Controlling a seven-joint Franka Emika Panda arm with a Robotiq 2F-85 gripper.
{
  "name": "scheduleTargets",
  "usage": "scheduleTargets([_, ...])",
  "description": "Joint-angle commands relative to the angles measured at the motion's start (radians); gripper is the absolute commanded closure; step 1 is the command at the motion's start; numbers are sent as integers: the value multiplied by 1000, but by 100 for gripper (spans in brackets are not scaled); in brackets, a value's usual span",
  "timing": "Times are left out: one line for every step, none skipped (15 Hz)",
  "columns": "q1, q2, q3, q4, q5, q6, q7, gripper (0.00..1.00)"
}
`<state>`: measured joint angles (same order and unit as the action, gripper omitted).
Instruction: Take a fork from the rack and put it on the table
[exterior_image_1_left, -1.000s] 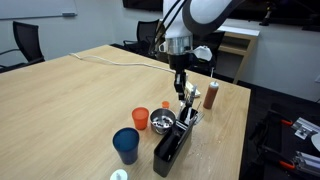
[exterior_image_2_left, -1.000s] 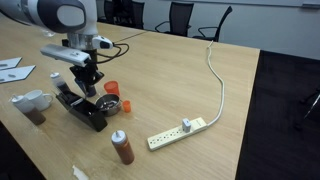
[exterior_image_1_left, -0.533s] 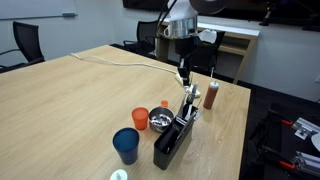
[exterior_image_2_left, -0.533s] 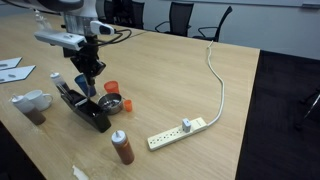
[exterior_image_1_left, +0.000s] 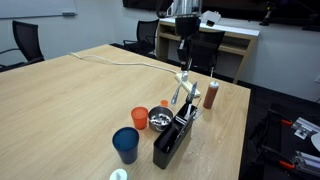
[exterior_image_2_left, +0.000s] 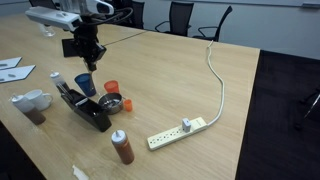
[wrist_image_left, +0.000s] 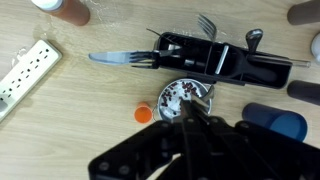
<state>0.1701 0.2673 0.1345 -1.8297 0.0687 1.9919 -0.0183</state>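
The black rack (exterior_image_1_left: 170, 146) stands on the light-wood table (exterior_image_1_left: 70, 100) near its edge; it also shows in the other exterior view (exterior_image_2_left: 86, 109) and the wrist view (wrist_image_left: 250, 68). My gripper (exterior_image_1_left: 184, 62) hangs high above the rack and is shut on the top end of a slim silver fork (exterior_image_1_left: 178, 89), which dangles clear of the rack. In the wrist view the fork (wrist_image_left: 198, 96) points down from the shut fingers (wrist_image_left: 190, 112) toward the bowl. Other silvery utensils (wrist_image_left: 118, 58) stay in the rack.
A blue cup (exterior_image_1_left: 126, 144), an orange cup (exterior_image_1_left: 140, 118) and a small metal bowl (exterior_image_1_left: 161, 122) stand beside the rack. A brown sauce bottle (exterior_image_1_left: 212, 95) and a white power strip (exterior_image_2_left: 177, 133) with its cable lie close by. Office chairs surround the table.
My gripper has risen straight up from the rack, lifting the fork out of it. The rack and the bowl have also shifted slightly.
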Motion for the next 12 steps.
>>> scheduleTargets([-33, -49, 5, -29, 75, 21, -19, 99])
scheduleTargets([-44, -71, 5, -43, 111, 24, -29, 99])
scheduleTargets([-53, -95, 3, -55, 142, 14, -27, 99])
scheduleTargets([-60, -126, 2, -72, 173, 4, -26, 99])
scheduleTargets([-65, -155, 1, -87, 198, -7, -20, 99])
scheduleTargets([-68, -192, 0, -110, 224, -15, -19, 99])
scheduleTargets([-67, -227, -2, -130, 239, -29, -12, 99])
scheduleTargets([-64, -268, -5, -160, 246, -45, 0, 99])
scheduleTargets([-62, -306, -7, -186, 253, -62, 8, 99])
scheduleTargets([-59, -352, -8, -222, 252, -80, 23, 99])
scheduleTargets([-57, -393, -9, -256, 253, -99, 33, 99])
scheduleTargets([-55, -435, -10, -294, 258, -117, 40, 99])
